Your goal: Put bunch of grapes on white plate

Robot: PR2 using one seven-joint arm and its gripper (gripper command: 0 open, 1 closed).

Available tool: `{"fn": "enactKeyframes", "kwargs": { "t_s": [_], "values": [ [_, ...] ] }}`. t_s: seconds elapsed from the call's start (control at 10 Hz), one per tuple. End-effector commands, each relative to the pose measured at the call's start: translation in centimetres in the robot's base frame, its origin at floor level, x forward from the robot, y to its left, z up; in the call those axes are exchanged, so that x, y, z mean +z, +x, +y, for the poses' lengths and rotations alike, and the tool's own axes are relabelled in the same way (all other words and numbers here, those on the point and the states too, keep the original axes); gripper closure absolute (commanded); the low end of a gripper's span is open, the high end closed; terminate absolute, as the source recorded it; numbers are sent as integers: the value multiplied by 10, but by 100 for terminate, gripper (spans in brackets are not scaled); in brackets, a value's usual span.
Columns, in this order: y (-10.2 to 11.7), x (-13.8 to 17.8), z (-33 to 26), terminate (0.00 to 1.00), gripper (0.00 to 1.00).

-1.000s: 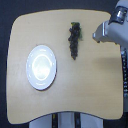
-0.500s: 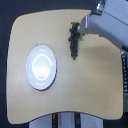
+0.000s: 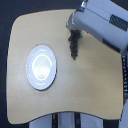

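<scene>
The bunch of grapes lies on the wooden table as a narrow dark cluster running away from the camera, right of centre. My gripper reaches in from the upper right, and its tip covers the far end of the bunch. The image is too blurred to separate the fingers, so whether they are open or closed on the grapes does not show. The white plate sits flat on the table to the exterior view's left of the grapes, about a hand's width away, with nothing on it.
The light wooden table has rounded corners and a dark floor around it. My grey arm crosses the table's upper right corner. A dark vertical part stands at the right edge.
The arm has moved toward the exterior view's left and slightly up, from beside the grapes to over their far end. The grapes and plate stay where they were.
</scene>
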Motion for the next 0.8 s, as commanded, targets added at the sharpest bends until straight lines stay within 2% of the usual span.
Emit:
{"fn": "enactKeyframes", "kwargs": {
  "t_s": [0.0, 0.4, 0.7],
  "values": [
    [22, -58, 21, 0, 0],
    [29, -88, 12, 0, 0],
    [22, -95, 11, 0, 0]
  ]
}}
